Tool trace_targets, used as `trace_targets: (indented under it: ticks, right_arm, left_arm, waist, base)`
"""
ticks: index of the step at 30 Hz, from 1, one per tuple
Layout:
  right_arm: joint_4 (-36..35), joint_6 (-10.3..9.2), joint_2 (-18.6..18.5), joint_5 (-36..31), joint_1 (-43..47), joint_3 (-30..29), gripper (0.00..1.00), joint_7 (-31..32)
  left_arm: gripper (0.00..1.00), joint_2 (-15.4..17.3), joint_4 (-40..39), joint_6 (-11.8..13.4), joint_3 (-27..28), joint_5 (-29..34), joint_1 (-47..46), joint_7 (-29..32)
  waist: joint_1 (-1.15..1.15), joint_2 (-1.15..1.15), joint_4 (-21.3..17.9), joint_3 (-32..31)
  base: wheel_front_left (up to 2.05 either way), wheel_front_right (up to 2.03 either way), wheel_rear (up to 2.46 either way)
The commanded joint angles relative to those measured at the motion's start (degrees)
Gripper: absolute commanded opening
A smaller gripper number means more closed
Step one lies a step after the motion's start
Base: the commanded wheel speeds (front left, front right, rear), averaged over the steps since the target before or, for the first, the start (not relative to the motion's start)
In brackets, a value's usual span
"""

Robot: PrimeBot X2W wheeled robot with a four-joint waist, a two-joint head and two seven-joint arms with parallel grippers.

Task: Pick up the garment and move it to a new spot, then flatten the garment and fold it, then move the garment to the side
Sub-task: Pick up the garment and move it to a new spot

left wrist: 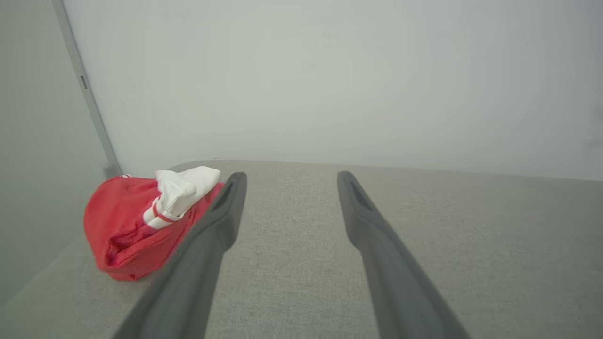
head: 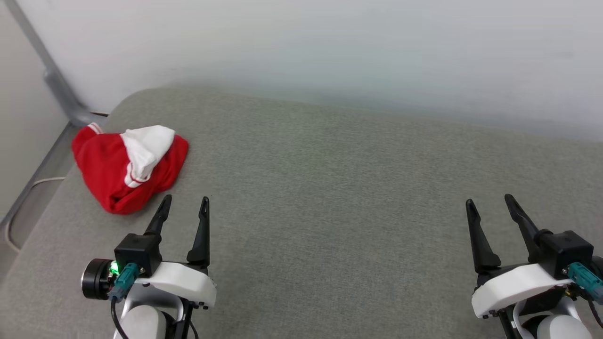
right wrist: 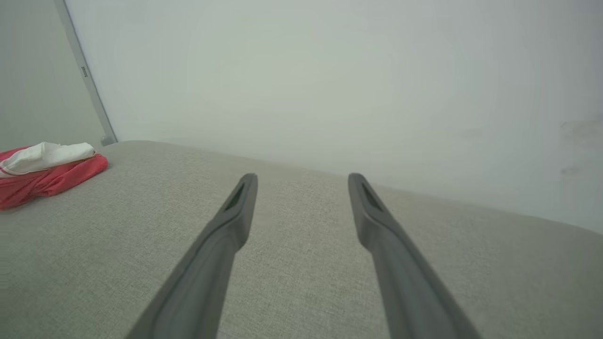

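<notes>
garment (head: 113, 174): crumpled red heap w/ a white sleeve bunched on top, striped trim showing. sits at the far left corner of the grey fabric surface (head: 330, 188), close to its edge, near a grey post (head: 56, 80) and the pale wall (head: 330, 47). chest lettering and logo hidden in the folds

left tool (head: 184, 200): fingers spread apart, nothing between them, well above the surface, tips pointing away from the robot. garment lies just beyond and to the left of it, apart, no contact. left wrist view: heap (left wrist: 122, 230) sits off to the left of the near finger, not in the gap

right tool (head: 489, 200): also spread wide and empty, well apart from the garment, over bare fabric on the right. right wrist view: red heap (right wrist: 42, 181) far off at the left border

progress, as judged: at the very start. no step done. garment not gripped, not lifted, not spread, not folded. left to do: grasp and carry to a new spot (plenty of bare surface mid and right), flatten, fold, shift to the side

next prob. falls to the left arm, being closest. needs to swing left and forward to get the heap between its fingers. risk: pinching only the loose sleeve so the rest drags, or nudging the heap off the near edge
</notes>
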Motion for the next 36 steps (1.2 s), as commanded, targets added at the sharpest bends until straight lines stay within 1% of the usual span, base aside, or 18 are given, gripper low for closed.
trace_targets:
  ticks: [1,11,18,25,32,36]
  right_arm:
    - [-0.27,-0.03,0.17,0.01,-0.66,0.12,1.00,-0.34]
    - [-1.03,-0.03,0.16,-0.95,-1.46,2.16,1.00,-0.21]
    - [-2.02,-0.03,0.15,-1.08,-1.78,3.15,1.00,0.07]
    - [-1.69,-0.04,0.11,-1.83,-4.73,6.49,1.00,0.80]
    - [-0.58,-0.04,-0.07,-1.76,-6.46,7.31,1.00,0.27]
    - [-0.85,-0.04,-0.55,-1.76,-6.62,6.52,1.00,0.50]
  left_arm:
    - [1.00,0.10,0.10,-0.06,0.23,0.40,-0.71,-0.15]
    - [1.00,-0.31,-0.51,0.19,1.97,0.30,-1.09,-0.15]
    - [1.00,-0.50,-1.15,0.19,3.41,0.16,-0.94,-0.14]
    - [1.00,-0.75,-3.78,1.03,6.27,-0.21,0.89,-0.15]
    - [1.00,-1.08,-4.82,0.60,7.17,-0.36,1.23,-0.15]
    - [1.00,-1.41,-2.81,-0.41,5.64,-1.49,-1.62,-0.15]
  waist:
    - [0.00,0.00,3.72,0.40]
    - [0.00,0.00,13.72,1.28]
    - [0.00,0.00,19.57,1.93]
    - [0.00,0.00,20.44,3.70]
    - [0.00,0.00,20.61,4.52]
    - [0.00,0.00,20.60,5.60]
  base:
    - [0.00,0.00,0.00]
    - [0.00,0.00,0.00]
    - [0.00,0.00,0.00]
    - [0.00,0.00,0.00]
    - [0.00,0.00,0.00]
    - [0.00,0.00,0.00]
